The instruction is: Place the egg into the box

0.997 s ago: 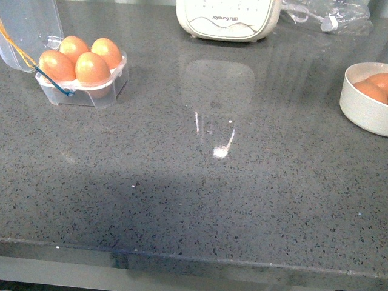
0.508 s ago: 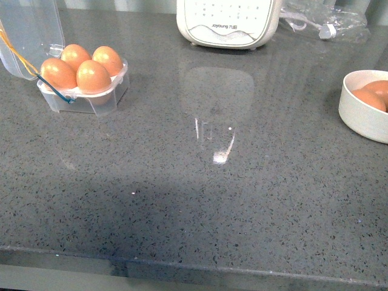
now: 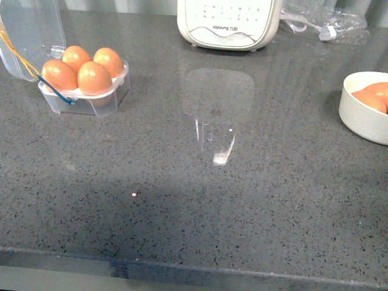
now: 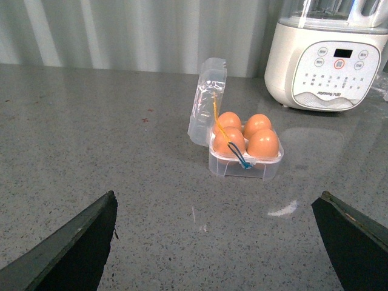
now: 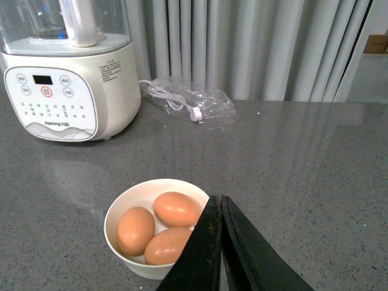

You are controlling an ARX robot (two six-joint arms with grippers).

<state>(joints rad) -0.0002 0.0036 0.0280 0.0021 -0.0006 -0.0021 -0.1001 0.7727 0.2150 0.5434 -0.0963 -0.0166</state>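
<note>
The clear box [image 3: 85,100] stands at the far left of the grey counter, lid [image 3: 30,33] open and upright, all four cups filled with orange-brown eggs [image 3: 94,77]. It also shows in the left wrist view [image 4: 245,163]. Neither arm shows in the front view. My left gripper [image 4: 215,242] is open and empty, well back from the box. My right gripper [image 5: 219,209] is shut and empty, just beside a white bowl [image 5: 130,203] that holds three eggs [image 5: 177,208].
The white bowl [image 3: 357,118] sits at the counter's right edge in the front view. A white blender base [image 3: 227,24] stands at the back centre, with a clear plastic bag [image 3: 324,21] holding a cable to its right. The counter's front edge [image 3: 194,270] is near.
The front view has shifted slightly, so the box and bowl sit a little lower in the picture. Nothing on the counter has moved.
</note>
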